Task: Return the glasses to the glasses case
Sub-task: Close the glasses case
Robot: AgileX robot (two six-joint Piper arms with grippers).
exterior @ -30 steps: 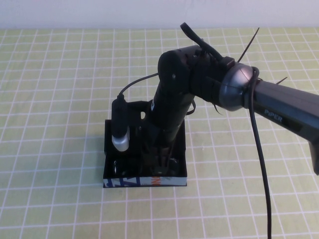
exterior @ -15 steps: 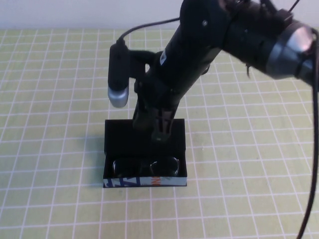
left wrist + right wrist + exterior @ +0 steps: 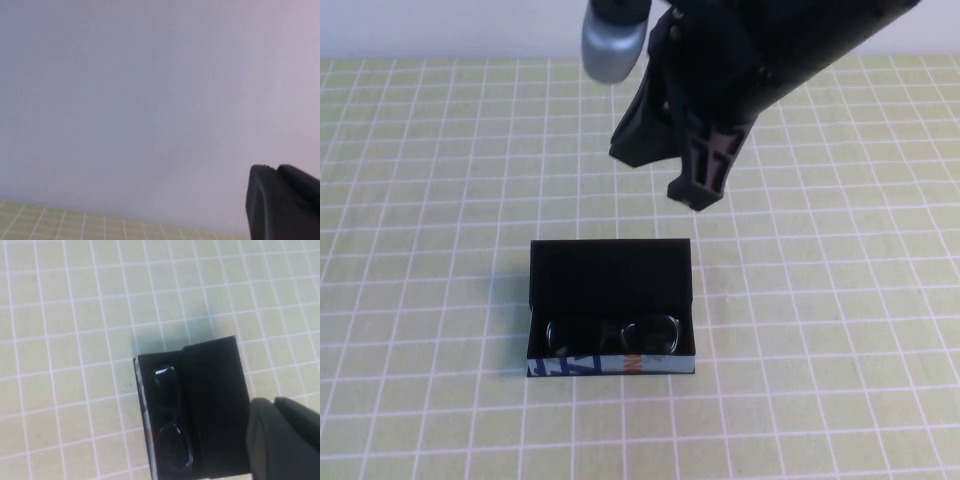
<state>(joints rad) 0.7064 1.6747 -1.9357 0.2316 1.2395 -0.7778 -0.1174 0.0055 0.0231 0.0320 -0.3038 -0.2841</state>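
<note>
Glasses (image 3: 612, 336) are lying inside the glasses case (image 3: 610, 272), against its printed front edge. Right hand (image 3: 698, 188) is hanging above the case's rear, closed and empty. Left hand (image 3: 285, 205) is facing away from the case; can't tell its state.

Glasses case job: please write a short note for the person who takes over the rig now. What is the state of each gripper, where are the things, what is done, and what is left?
Right gripper: shut, empty, raised above the table behind the glasses case.
Left gripper: parked out of the high view, facing the wall, holding nothing that shows.
Glasses: lying inside the glasses case, along its printed front edge, lenses up.
Done: glasses are placed in the case and released.
Left: the case appears not fully closed, since the glasses show at the front. Closing the flap is probably the remaining step.
</note>
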